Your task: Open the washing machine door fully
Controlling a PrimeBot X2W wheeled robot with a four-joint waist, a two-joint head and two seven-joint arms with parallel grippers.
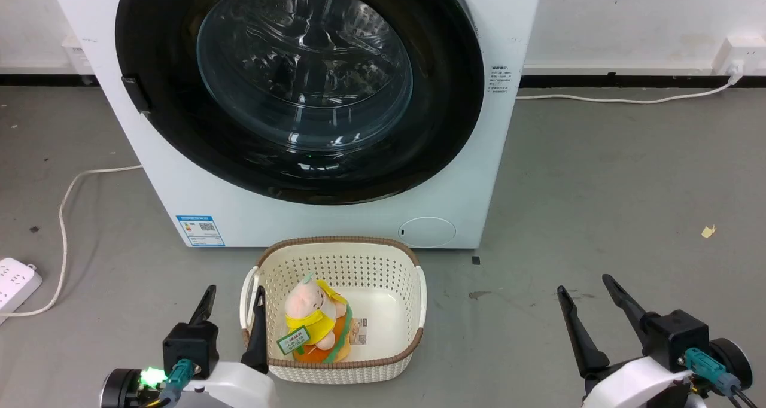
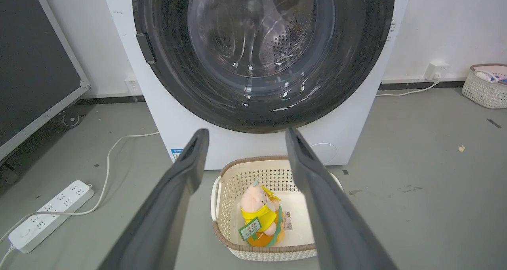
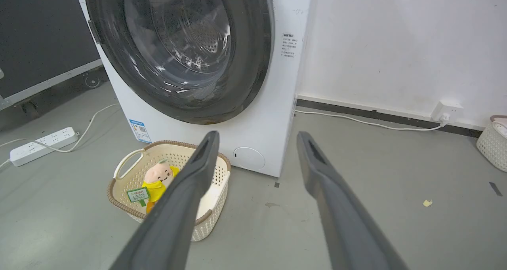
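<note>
Below washing machine door (image 1: pixel 299 85), illegible label (image 1: pixel 200 230); left end effector (image 1: pixel 235 289), right end effector (image 1: pixel 583 283) spread.

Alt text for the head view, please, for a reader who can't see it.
A white washing machine with its round black door shut faces the camera. A cream basket holding a plush toy sits on the floor before it, with the left gripper and right gripper open at the lower corners.

No wording is legible from here. The washing machine (image 1: pixel 269 216) has a blue label sticker (image 1: pixel 200 230) with a QR code at its front's lower left corner. Small grey print (image 1: pixel 501 80) sits near the right edge. The plush toy (image 1: pixel 305 303) wears a green tag (image 1: pixel 293 340) with unreadable characters.
</note>
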